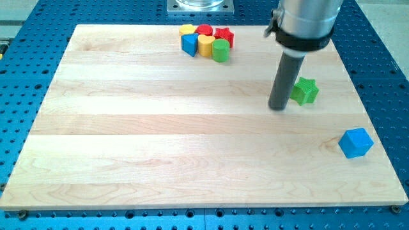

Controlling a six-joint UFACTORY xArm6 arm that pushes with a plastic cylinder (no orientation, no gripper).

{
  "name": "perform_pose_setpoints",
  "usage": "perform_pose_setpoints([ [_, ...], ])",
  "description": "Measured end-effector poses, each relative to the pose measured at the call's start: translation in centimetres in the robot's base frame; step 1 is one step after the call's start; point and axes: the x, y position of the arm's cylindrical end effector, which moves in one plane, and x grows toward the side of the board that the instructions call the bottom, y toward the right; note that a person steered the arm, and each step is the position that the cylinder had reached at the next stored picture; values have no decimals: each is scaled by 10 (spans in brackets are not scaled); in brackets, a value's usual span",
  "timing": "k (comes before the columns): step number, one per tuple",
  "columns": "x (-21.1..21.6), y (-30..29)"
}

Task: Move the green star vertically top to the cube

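The green star (305,91) lies on the wooden board (128,140) at the view's right, upper middle. The blue cube (355,142) sits lower right, near the board's right edge, well below and right of the star. My tip (278,107) rests on the board just left of the green star, touching or nearly touching its left side. The rod rises from it to the arm's grey body (304,22) at the view's top.
A cluster of blocks sits at the board's top middle: a yellow block (186,30), a red block (204,29), a red star (223,35), a blue block (190,43), a yellow block (206,45) and a green cylinder (220,50). A blue perforated table surrounds the board.
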Motion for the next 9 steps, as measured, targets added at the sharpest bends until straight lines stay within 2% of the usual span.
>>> perform_pose_setpoints([
  [1, -26, 9],
  [3, -34, 45],
  [4, -34, 26],
  [5, -21, -28],
  [6, 3, -20],
  [7, -4, 43],
  [9, -4, 54],
])
